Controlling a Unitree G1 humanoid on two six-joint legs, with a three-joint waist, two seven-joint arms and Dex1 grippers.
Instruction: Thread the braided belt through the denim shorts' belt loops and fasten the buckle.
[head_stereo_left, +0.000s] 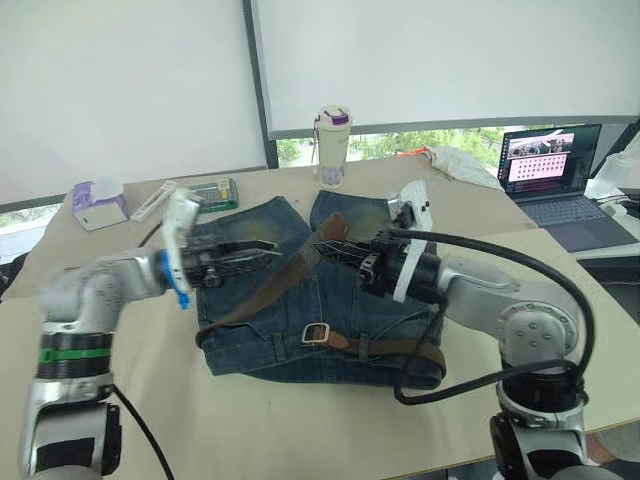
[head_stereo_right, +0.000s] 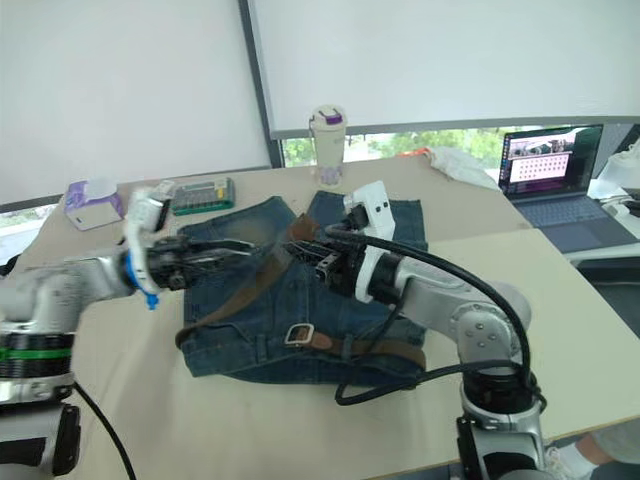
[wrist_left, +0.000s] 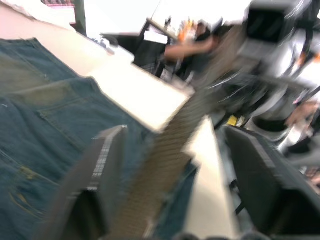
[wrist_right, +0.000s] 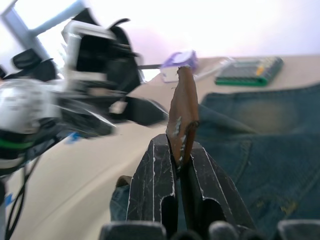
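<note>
1. Two eye views first: I see the shorts (head_stereo_left: 300, 300) flat on the table (head_stereo_left: 150, 400), waistband toward me. The belt (head_stereo_left: 260, 295) runs along the waistband on my right side, then rises diagonally off the denim. The buckle (head_stereo_left: 316, 334) lies on the waistband near the middle, unfastened.
2. Same views: right gripper (head_stereo_left: 345, 250) holds the belt's free end above the shorts; left gripper (head_stereo_left: 262, 256) hovers near the raised strap.
3. Left wrist view: left jaws spread, with the strap passing between the fingers (wrist_left: 102, 160), not pinched.
4. Right wrist view: right jaws pressed together on the belt tip (wrist_right: 183, 112), which sticks up past them.
5. Progress, my read: right side looks threaded, though I can't make out the loops. Left-side loops and buckling still to do.
</note>
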